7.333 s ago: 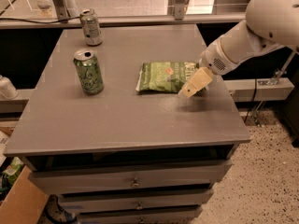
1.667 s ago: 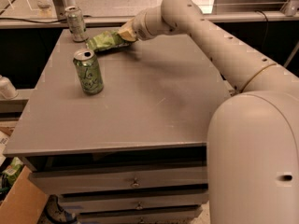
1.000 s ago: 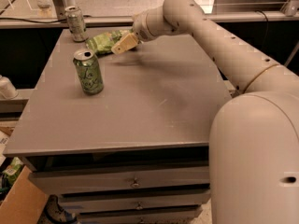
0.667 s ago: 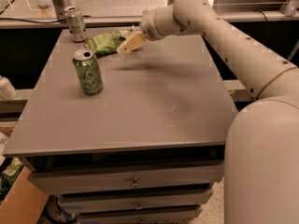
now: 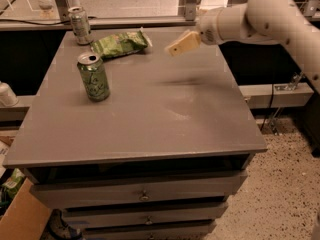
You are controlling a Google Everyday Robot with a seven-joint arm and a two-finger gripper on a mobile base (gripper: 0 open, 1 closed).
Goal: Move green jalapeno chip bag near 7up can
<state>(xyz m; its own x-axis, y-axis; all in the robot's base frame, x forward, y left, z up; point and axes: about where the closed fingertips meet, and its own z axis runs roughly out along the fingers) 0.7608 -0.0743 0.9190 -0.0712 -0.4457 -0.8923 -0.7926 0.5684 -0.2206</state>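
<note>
Camera view: a grey table (image 5: 150, 119) is being reached over by a white arm (image 5: 270, 14). The green jalapeno chip bag (image 5: 120, 43) is lying at its back left, just beside the 7up can (image 5: 80, 25). The gripper (image 5: 180, 43) is being held up right of the bag, empty; wide or narrow cannot be told.

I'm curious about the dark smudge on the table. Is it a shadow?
In the camera view, yes, most likely: the soft dark patch lies on the table just below the gripper, which hangs above the far side, right of the green jalapeno chip bag.
</note>
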